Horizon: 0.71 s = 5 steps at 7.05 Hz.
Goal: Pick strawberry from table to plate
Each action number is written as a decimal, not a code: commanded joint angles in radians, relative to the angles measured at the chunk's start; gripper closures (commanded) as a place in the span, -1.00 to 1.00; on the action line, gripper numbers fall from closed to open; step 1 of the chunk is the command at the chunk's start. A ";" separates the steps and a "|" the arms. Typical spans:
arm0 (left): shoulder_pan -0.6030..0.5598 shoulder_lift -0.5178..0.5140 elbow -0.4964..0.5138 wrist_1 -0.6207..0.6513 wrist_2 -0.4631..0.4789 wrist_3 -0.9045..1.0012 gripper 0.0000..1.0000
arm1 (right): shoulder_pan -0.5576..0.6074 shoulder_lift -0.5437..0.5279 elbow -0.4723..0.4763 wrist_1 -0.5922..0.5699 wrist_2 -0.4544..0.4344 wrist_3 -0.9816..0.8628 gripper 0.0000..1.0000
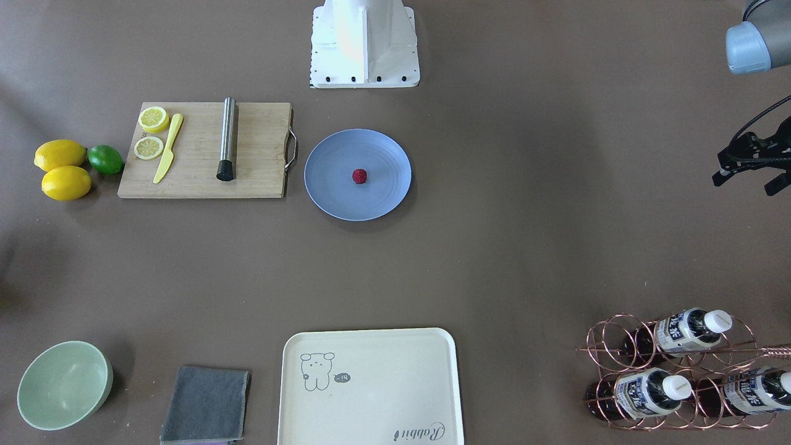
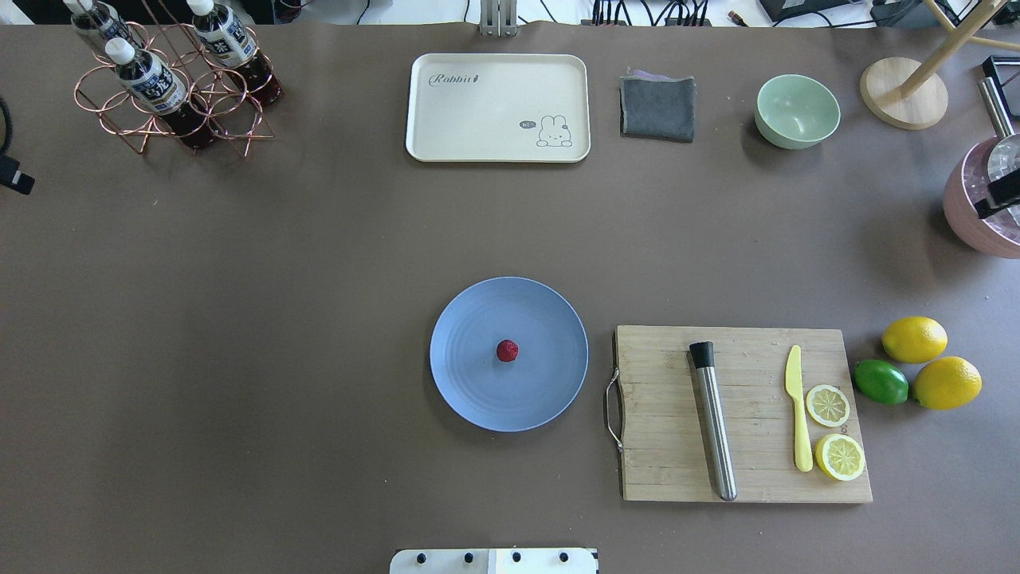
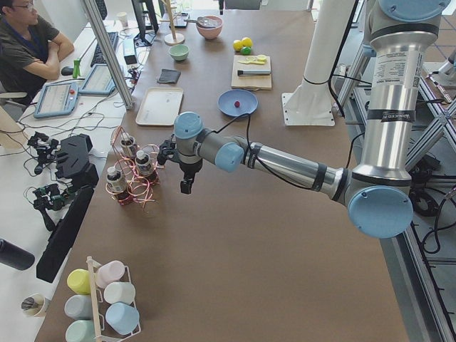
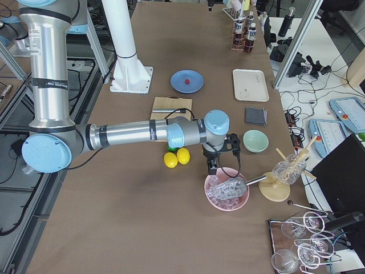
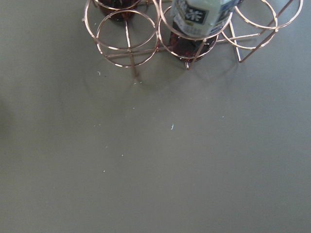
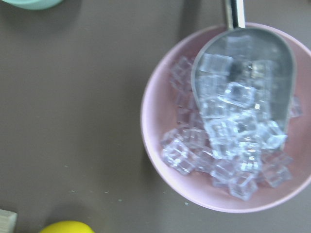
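The small dark red strawberry (image 1: 359,176) (image 2: 508,351) lies near the middle of the light-blue plate (image 1: 383,201) (image 2: 478,399), which rests on the brown-grey table (image 1: 494,259). My left gripper (image 1: 748,182) (image 3: 185,187) hovers far off at the table's end beside the bottle rack; its two black fingers stand apart with nothing between them. My right gripper (image 2: 1000,199) (image 4: 212,169) hangs over the pink ice bowl at the opposite end. Only a sliver of it shows at the overhead view's edge, but it is open and empty.
A wooden cutting board (image 2: 661,446) beside the plate carries a steel muddler, a yellow knife and lemon slices. Lemons (image 2: 915,339) and a lime sit past it. A cream tray (image 2: 498,108), grey cloth, green bowl (image 2: 797,110), copper bottle rack (image 2: 171,88) and pink ice bowl (image 6: 160,145) line the edges.
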 commanded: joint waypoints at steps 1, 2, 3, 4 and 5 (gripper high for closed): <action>-0.090 0.049 0.065 0.006 -0.013 0.157 -0.94 | 0.081 -0.008 -0.089 -0.003 -0.006 -0.146 -1.00; -0.124 0.052 0.078 0.008 -0.062 0.185 -0.94 | 0.084 -0.013 -0.103 0.000 -0.008 -0.149 -1.00; -0.187 0.062 0.084 0.032 -0.102 0.251 -0.94 | 0.084 -0.013 -0.116 0.002 -0.009 -0.163 -1.00; -0.231 0.072 0.080 0.064 -0.099 0.308 -0.94 | 0.094 -0.017 -0.115 0.002 -0.009 -0.172 -1.00; -0.242 0.070 0.078 0.069 -0.093 0.308 -0.94 | 0.097 -0.021 -0.117 0.003 -0.012 -0.174 -1.00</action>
